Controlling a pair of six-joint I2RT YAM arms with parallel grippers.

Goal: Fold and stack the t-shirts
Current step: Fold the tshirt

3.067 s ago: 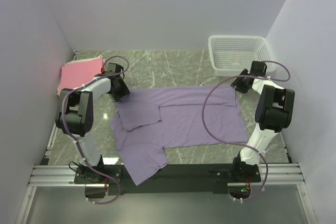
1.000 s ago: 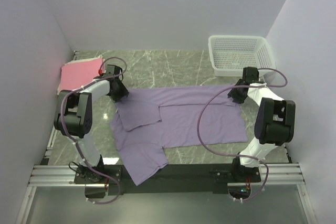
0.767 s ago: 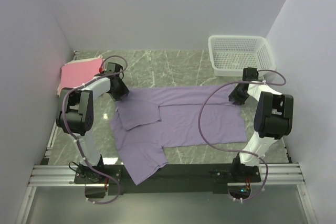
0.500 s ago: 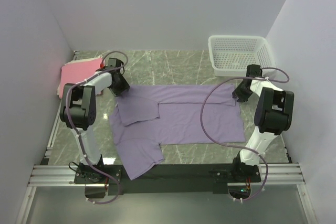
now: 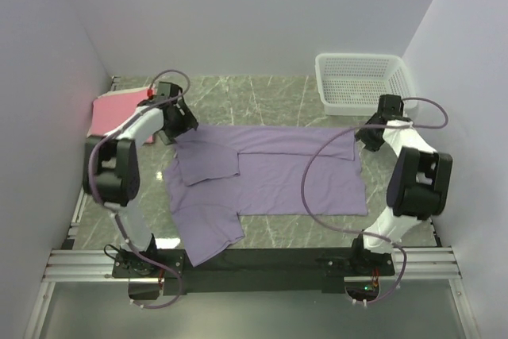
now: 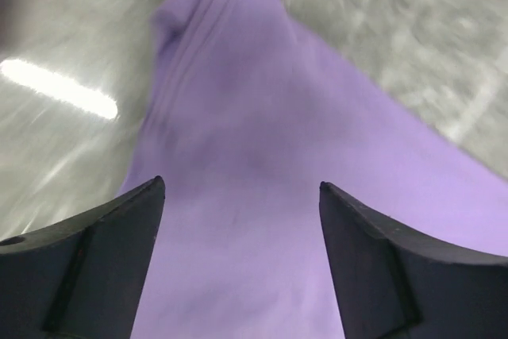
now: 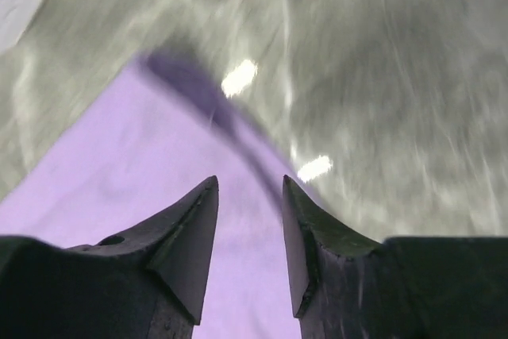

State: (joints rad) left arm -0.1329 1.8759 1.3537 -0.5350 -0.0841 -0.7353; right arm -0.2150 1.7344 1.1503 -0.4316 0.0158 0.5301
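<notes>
A grey-green marbled desk sits boxed in by plain white walls on three sides. The plain lavender-purple cloth t-shirt lies flat across the middle, one sleeve folded in. The folded pink cloth t-shirt rests in the far left corner, a white plastic mesh basket in the far right. Bare marble shows along the far edge between them. The left gripper hangs with jaws spread wide over the shirt's far left corner; the right gripper, jaws narrowly parted, seems to grip nothing at its far right corner
</notes>
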